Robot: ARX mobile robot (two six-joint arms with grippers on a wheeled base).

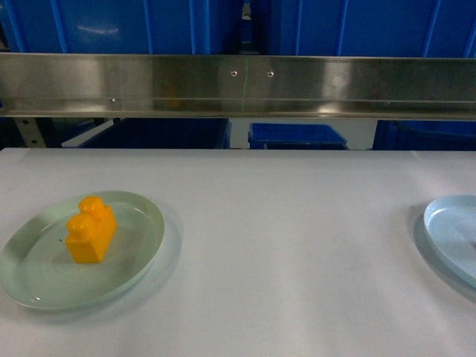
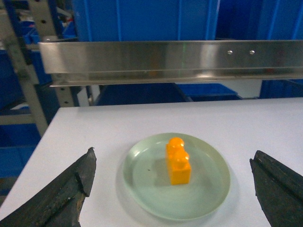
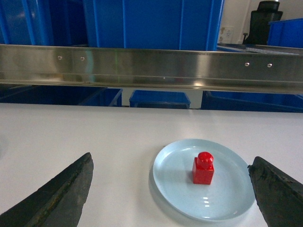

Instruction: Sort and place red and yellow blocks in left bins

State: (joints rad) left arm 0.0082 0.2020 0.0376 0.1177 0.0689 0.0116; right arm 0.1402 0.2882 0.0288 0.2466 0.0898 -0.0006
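A yellow block [image 1: 91, 230] with two studs stands on a pale green plate [image 1: 44, 294] at the table's left. My left gripper [image 2: 173, 165] hangs open above and short of it, its dark fingers [image 2: 71, 189] spread wider than the green plate [image 2: 151, 184], with the yellow block [image 2: 178, 161] between them and further off. A red block [image 3: 203, 168] with one stud stands on a pale blue plate [image 3: 189, 198]. My right gripper [image 3: 171, 163] is open and empty before it. Blue bins [image 1: 111, 26] stand behind the steel rail. Neither gripper shows in the head view.
A steel rail [image 1: 238, 85] runs across the table's far edge, with a gap below it and more blue crates [image 1: 297, 136] behind. The pale blue plate [image 1: 454, 234] is cut off by the head view's right edge. A metal rack post [image 2: 21, 71] stands at the left.
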